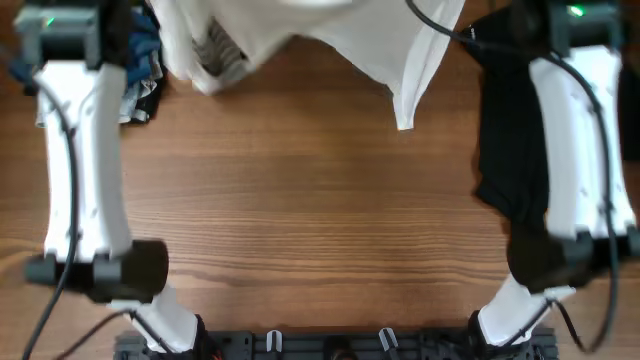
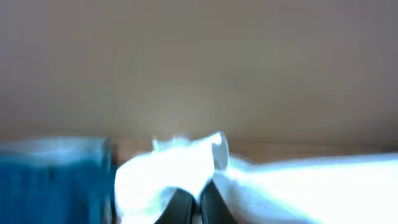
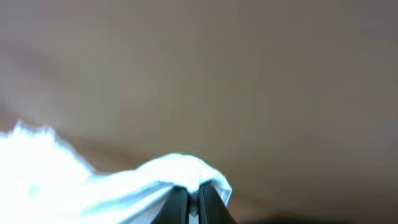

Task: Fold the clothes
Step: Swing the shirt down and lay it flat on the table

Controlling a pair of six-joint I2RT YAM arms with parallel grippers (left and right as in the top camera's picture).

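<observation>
White cloth [image 1: 400,50] pinched by left claw [image 2: 198,202], right claw [image 3: 194,202].

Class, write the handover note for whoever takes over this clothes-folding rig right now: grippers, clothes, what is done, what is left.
Left gripper: shut on the white garment.
Right gripper: shut on the same garment.
The white garment hangs lifted between both arms at the far edge of the table.
A black garment lies on the right, a mixed pile at the far left.
Done: white garment gripped at two points.
Left: spread and fold it, then probably the others.
</observation>
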